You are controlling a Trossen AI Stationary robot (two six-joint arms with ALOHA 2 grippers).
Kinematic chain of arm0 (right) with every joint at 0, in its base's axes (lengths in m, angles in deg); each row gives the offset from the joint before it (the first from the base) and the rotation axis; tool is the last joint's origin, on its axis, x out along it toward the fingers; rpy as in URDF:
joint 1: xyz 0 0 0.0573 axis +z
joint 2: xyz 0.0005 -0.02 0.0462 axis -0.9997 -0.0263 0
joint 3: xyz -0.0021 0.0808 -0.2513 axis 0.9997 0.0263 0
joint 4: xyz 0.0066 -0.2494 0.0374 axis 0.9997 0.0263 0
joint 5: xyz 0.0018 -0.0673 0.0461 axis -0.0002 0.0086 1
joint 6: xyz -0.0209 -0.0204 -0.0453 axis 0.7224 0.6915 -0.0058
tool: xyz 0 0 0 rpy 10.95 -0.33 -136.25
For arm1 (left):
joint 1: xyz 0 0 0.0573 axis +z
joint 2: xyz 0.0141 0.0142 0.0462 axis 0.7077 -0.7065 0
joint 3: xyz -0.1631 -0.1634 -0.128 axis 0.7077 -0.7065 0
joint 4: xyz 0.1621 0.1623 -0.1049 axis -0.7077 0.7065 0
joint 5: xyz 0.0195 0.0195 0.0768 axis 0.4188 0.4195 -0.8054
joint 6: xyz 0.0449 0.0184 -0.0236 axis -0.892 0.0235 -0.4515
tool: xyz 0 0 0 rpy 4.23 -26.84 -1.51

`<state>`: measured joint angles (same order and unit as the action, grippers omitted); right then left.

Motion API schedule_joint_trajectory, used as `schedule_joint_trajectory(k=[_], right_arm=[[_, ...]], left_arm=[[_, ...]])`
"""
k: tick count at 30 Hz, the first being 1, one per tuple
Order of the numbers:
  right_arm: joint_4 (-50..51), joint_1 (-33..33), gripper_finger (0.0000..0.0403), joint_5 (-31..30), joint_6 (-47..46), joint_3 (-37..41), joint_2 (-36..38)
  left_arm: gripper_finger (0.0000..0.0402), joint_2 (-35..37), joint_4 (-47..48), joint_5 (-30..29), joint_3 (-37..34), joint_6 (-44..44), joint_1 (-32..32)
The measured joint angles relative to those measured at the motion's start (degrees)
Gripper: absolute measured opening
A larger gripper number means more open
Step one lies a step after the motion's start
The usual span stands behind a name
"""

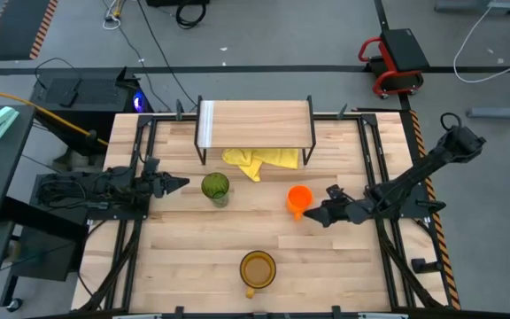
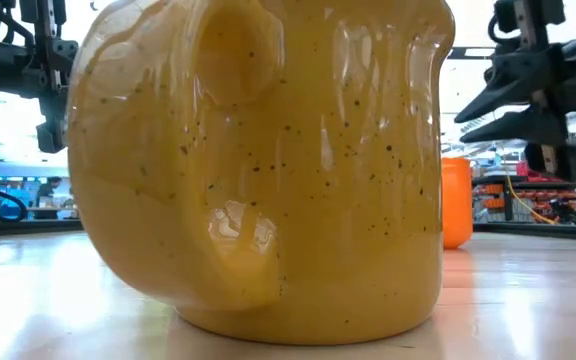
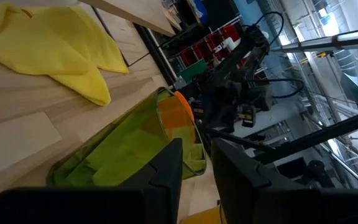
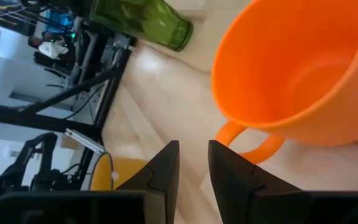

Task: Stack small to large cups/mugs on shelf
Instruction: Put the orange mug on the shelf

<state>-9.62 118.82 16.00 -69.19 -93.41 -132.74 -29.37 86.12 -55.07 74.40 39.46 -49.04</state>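
Note:
The green tumbler point(image 1: 216, 188) stands upright on the table in front of the shelf point(image 1: 255, 120). The orange mug point(image 1: 299, 198) stands to its right, its handle point(image 4: 247, 140) toward the near side. The amber mug point(image 1: 258, 268) stands near the front edge and fills the low view point(image 2: 258, 170). My left gripper point(image 1: 182, 184) is partly open, level, just left of the tumbler point(image 3: 129, 149). My right gripper point(image 1: 312, 215) is partly open, low, at the orange mug's near right, close to its handle. I cannot tell whether it touches the handle.
A yellow cloth point(image 1: 259, 159) lies bunched under the shelf's front edge. Black rails run along the table's left and right sides point(image 1: 140, 159). Bare wooden tabletop lies between the mugs and to the left of the amber mug.

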Motion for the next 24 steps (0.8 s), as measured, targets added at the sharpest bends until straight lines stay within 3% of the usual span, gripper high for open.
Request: schedule_joint_trajectory(k=[6,14,16,18,21,24], right_arm=[[0.6,6.3,0.0093,-8.8,-0.2,-0.3,0.0],[6.1,19.3,0.0071,-30.9,-4.5,-8.9,-5.8],[13.0,21.6,0.0061,-36.0,-10.6,-11.7,-9.1],[21.0,22.0,0.0051,-37.7,-22.7,-13.2,-12.3],[26.1,21.4,0.0038,-34.1,-43.6,-12.7,-17.1],[24.5,22.2,0.0041,-32.7,-50.3,-12.4,-19.9]], left_arm=[[0.0090,0.0,0.0,0.0,0.0,0.0,0.0],[0.0095,0.0,0.0,0.0,0.0,0.1,0.0],[0.0095,0.0,0.0,0.0,0.0,-0.9,0.0],[0.0094,0.0,0.0,0.0,0.0,-1.4,0.0],[0.0091,0.0,0.0,0.0,0.0,-1.4,0.0],[0.0090,0.0,0.0,0.0,0.0,-1.3,0.0]])
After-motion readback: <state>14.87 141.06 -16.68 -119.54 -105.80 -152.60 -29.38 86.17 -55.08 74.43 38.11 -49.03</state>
